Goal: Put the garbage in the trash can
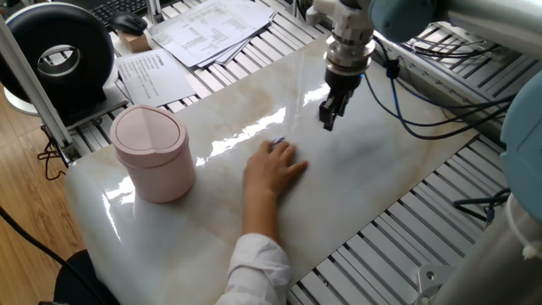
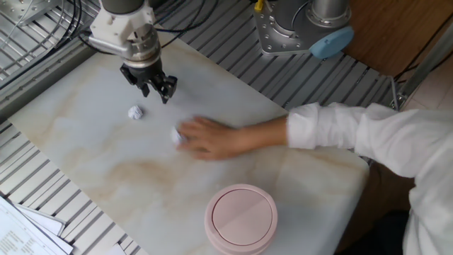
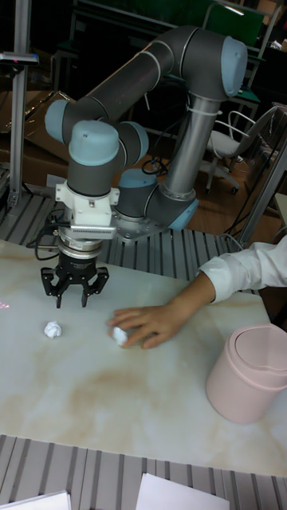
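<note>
The trash can (image 3: pixel 245 374) stands at the near right of the tabletop (image 3: pixel 96 398) in the tall fixed view, lid closed, well apart from everything else.

Mid-tabletop, a person's hand (image 3: pixel 151 323) rests flat, its fingertips touching one wad of garbage (image 3: pixel 119 335). This wad lies to the right of the tool and nearer the can. The hand covers part of it, so an approach from above is obstructed.

The second wad (image 3: pixel 53 328) lies alone on the tabletop, slightly left of the tool and on the side away from the robot base. The other fixed view confirms this: the free wad (image 2: pixel 136 112) sits near the tool (image 2: pixel 157 88), apart from it, with nothing between them. Both wads are roughly round, so no long axis governs the finger alignment.

Farthest back, the tool (image 3: pixel 75 296) hangs above the tabletop with its fingers spread and nothing between them. The free wad is judged the nearer, unobstructed target.
</note>
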